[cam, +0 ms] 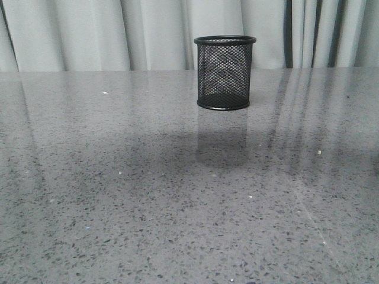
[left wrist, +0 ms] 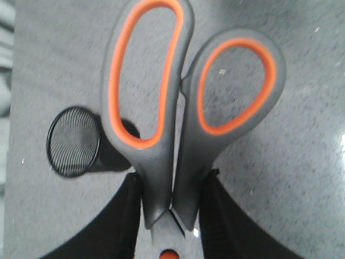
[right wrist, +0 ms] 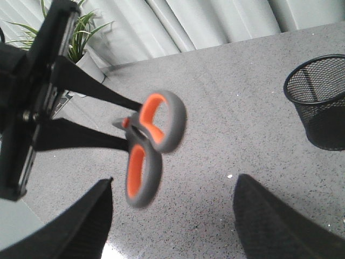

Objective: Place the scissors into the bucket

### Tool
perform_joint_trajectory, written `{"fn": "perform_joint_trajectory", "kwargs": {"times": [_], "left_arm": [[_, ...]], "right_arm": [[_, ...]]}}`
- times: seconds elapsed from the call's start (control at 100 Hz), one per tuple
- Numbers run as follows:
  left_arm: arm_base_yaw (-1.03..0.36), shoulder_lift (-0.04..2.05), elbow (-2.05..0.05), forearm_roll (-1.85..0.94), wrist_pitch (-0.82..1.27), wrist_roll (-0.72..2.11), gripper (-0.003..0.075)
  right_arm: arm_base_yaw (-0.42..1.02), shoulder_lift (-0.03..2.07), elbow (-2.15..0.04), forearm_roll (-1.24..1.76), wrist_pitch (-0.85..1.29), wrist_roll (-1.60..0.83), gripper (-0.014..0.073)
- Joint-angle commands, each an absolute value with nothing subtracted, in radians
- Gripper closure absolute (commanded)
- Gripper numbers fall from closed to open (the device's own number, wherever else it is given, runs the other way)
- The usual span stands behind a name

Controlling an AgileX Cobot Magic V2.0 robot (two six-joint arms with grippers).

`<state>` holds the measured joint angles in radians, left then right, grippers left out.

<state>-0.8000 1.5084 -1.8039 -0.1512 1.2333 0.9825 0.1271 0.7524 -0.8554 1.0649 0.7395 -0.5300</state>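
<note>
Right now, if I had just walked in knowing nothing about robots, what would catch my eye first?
Probably the scissors, with bright orange-lined finger loops, held up off the grey table in the left gripper, its jaws shut just below the handles. Next, the bucket, a black mesh cup standing upright and alone toward the table's far side. The right gripper is open, holding nothing.

A shiny grey speckled stone table (cam: 118, 207) fills the bottom. Pale folded curtains (cam: 89, 32) hang along the top. A green leafy plant in a white pot (right wrist: 86, 40) sits upper left.
</note>
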Motion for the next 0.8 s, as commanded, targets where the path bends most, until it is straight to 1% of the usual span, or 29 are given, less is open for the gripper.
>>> {"fn": "perform_joint_trajectory", "kwargs": {"times": [0.0, 0.42, 0.49, 0.56, 0.65, 0.68, 0.72, 0.75, 0.79], "left_arm": [[-0.842, 1.484, -1.851, -0.165, 1.137, 0.960, 0.0729], [-0.961, 1.525, -1.886, -0.167, 1.078, 0.958, 0.0729], [-0.971, 1.525, -1.886, -0.167, 1.070, 0.958, 0.0729], [-0.971, 1.525, -1.886, -0.176, 1.066, 0.958, 0.0728], [-0.971, 1.525, -1.886, -0.185, 1.066, 0.958, 0.0709], [-0.971, 1.525, -1.886, -0.187, 1.066, 0.958, 0.0686], [-0.971, 1.525, -1.886, -0.187, 1.066, 0.956, 0.0652], [-0.971, 1.525, -1.886, -0.187, 1.066, 0.956, 0.0609], [-0.971, 1.524, -1.886, -0.187, 1.066, 0.955, 0.0556]], "right_arm": [[0.127, 0.755, -0.891, 1.118, 0.710, -0.542, 0.0160], [0.127, 0.755, -0.891, 1.122, 0.687, -0.542, 0.0160], [0.127, 0.755, -0.891, 1.122, 0.685, -0.542, 0.0183], [0.127, 0.755, -0.891, 1.122, 0.682, -0.542, 0.0264], [0.127, 0.755, -0.891, 1.122, 0.682, -0.542, 0.0423], [0.127, 0.755, -0.891, 1.122, 0.682, -0.542, 0.0488], [0.127, 0.755, -0.891, 1.122, 0.682, -0.542, 0.0550], [0.127, 0.755, -0.891, 1.122, 0.682, -0.542, 0.0607], [0.127, 0.755, -0.891, 1.120, 0.682, -0.544, 0.0658]]}}
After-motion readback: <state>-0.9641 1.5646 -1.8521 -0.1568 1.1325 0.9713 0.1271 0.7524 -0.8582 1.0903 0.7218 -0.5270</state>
